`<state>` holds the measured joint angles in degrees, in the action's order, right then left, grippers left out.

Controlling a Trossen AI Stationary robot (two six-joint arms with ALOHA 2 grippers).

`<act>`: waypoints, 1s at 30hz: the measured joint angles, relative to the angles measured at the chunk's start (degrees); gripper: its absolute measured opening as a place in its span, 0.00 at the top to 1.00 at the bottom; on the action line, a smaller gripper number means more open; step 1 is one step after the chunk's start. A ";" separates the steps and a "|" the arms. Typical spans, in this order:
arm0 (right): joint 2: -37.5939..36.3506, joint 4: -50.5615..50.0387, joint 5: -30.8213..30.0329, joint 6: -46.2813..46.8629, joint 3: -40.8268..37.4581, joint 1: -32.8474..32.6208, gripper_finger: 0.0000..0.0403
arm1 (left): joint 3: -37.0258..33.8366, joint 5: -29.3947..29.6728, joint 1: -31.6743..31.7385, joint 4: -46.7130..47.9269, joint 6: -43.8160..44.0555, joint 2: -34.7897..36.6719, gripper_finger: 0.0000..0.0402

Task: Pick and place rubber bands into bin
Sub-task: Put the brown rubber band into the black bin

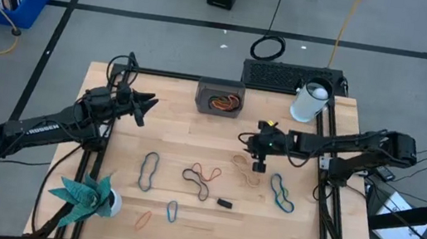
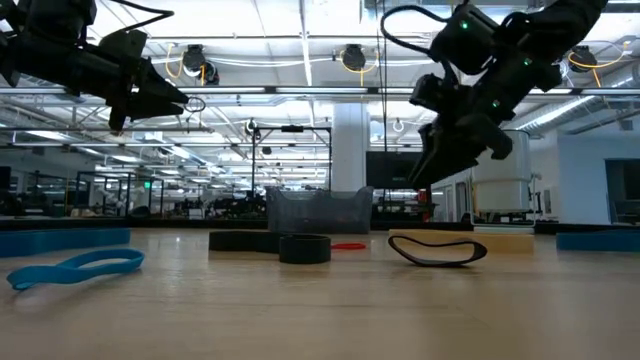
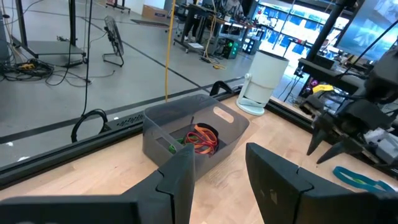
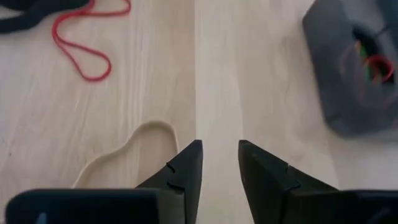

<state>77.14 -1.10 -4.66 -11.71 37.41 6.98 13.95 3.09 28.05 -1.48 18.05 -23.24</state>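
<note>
The dark grey bin (image 1: 219, 98) stands at the table's far middle, with red, orange and green rubber bands (image 3: 199, 138) inside. Several bands lie on the table: blue (image 1: 148, 171), black and red (image 1: 201, 178), tan (image 1: 242, 167), teal (image 1: 281, 192), orange (image 1: 142, 219), small teal (image 1: 172, 211), small black. My left gripper (image 1: 146, 103) is open and empty, raised to the left of the bin; its fingers (image 3: 186, 168) point at the bin. My right gripper (image 1: 259, 161) is open and empty, pointing down, raised above the tan band (image 4: 124, 155) (see the low view (image 2: 430, 168)).
A small black band (image 1: 224, 203) lies near the black band. A white cylinder (image 1: 310, 102) stands at the far right corner and a teal paper plant (image 1: 86, 194) at the near left. A black mat (image 1: 290, 78) lies behind the table.
</note>
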 joint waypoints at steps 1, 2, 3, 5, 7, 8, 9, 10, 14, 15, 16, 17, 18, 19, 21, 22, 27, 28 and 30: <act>0.00 -0.05 0.02 0.81 -0.28 0.00 0.74 | -0.01 0.00 -0.02 0.00 -0.03 0.02 0.63; 0.00 -0.20 0.02 1.69 -0.35 0.00 0.72 | -0.01 0.00 -0.01 0.00 -0.05 0.01 0.63; 0.00 -0.09 0.04 2.44 -0.35 0.00 0.71 | -0.01 0.00 0.00 0.00 -0.05 0.02 0.63; 0.00 0.31 0.11 3.34 -0.35 0.00 0.67 | -0.02 0.00 -0.02 0.00 -0.05 0.00 0.63; 0.00 0.08 0.11 3.53 -0.35 0.02 0.63 | 0.00 0.00 0.00 0.00 -0.05 0.00 0.63; 0.00 0.04 0.12 3.50 -0.35 0.02 0.61 | -0.01 0.00 -0.02 0.00 -0.05 0.02 0.63; 0.00 0.08 0.13 3.29 -0.35 0.02 0.59 | -0.02 0.00 -0.02 0.00 -0.03 0.00 0.63; 0.00 0.08 0.17 3.16 -0.35 0.01 0.57 | -0.01 0.00 -0.01 0.00 0.08 0.02 0.63; 0.00 0.04 0.34 5.98 -0.35 -0.75 0.53 | 0.00 0.00 -0.02 0.00 0.11 0.00 0.63; 0.00 0.04 0.35 7.11 -0.35 -0.96 0.52 | 0.00 0.00 -0.02 0.00 0.11 0.00 0.63; 0.00 0.04 0.33 7.96 -0.35 -1.15 0.52 | -0.01 0.00 -0.02 0.02 0.11 0.00 0.63; 0.00 0.04 0.31 8.12 -0.35 -1.37 0.51 | 0.00 0.00 0.00 0.01 0.11 0.00 0.63; 0.00 0.04 0.30 7.94 -0.35 -1.52 0.51 | 0.00 0.00 -0.01 0.00 0.12 0.00 0.63; 0.00 0.04 0.32 7.38 -0.35 -1.59 0.51 | -0.02 0.00 -0.01 0.01 0.11 0.02 0.63; 0.00 0.03 0.26 5.94 -0.35 -1.64 0.52 | -0.02 0.00 0.00 0.00 -0.06 0.00 0.63; 0.00 0.04 0.26 5.72 -0.35 -1.64 0.52 | 0.00 0.00 0.00 0.02 -0.13 0.00 0.63; 0.00 0.04 0.26 6.06 -0.35 -1.64 0.54 | 0.00 0.00 -0.01 0.01 -0.18 0.01 0.63; 0.09 0.04 0.26 6.49 -0.35 -1.64 0.54 | -0.02 0.00 -0.01 0.01 -0.25 0.00 0.63; 0.71 0.20 0.24 7.18 -0.28 -1.64 0.55 | -0.02 0.00 0.00 0.00 -0.29 0.00 0.63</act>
<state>77.85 -0.91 -4.43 -4.53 37.12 5.34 13.93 3.09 28.05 -1.48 17.76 -23.24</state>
